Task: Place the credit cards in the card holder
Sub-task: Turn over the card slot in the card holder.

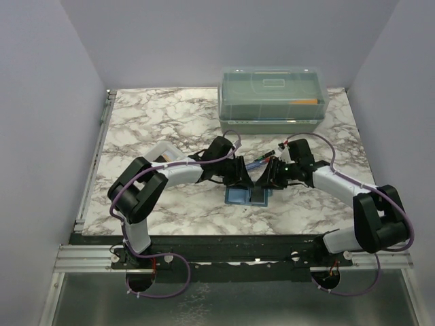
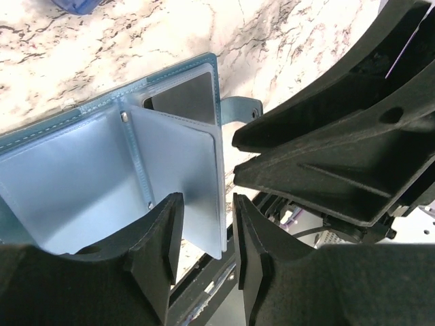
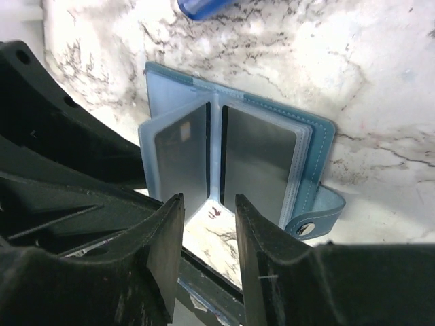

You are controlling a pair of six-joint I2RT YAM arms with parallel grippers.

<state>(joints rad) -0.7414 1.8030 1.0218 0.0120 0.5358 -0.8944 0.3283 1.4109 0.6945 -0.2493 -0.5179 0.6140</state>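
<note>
Right gripper (image 3: pixel 209 204) fingers (image 3: pixel 160 258): matt black plastic recorded. Just ahead of them, card holder (image 3: pixel 321 146) cover noted as matt teal leather-like material, stitched; inner sleeves (image 3: pixel 262 159) smooth frosted translucent plastic. Table (image 3: pixel 367 61) beneath: marble-patterned, smooth, faint sheen.

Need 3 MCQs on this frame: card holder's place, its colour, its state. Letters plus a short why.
1. Where is the card holder?
A. on the table, between the left gripper and right gripper
B. inside the box
C. by the left arm's base

2. Its cover is:
A. red
B. teal-blue
C. black

3. The holder is:
A. snapped shut
B. lying open, sleeves showing
C. lifted off the table

Answers:
1 A: the top view shows it flat on the marble, right below both grippers.
2 B: its teal-blue edge and snap tab show in both wrist views.
3 B: the clear sleeves fan out and the tab hangs unsnapped.
</note>
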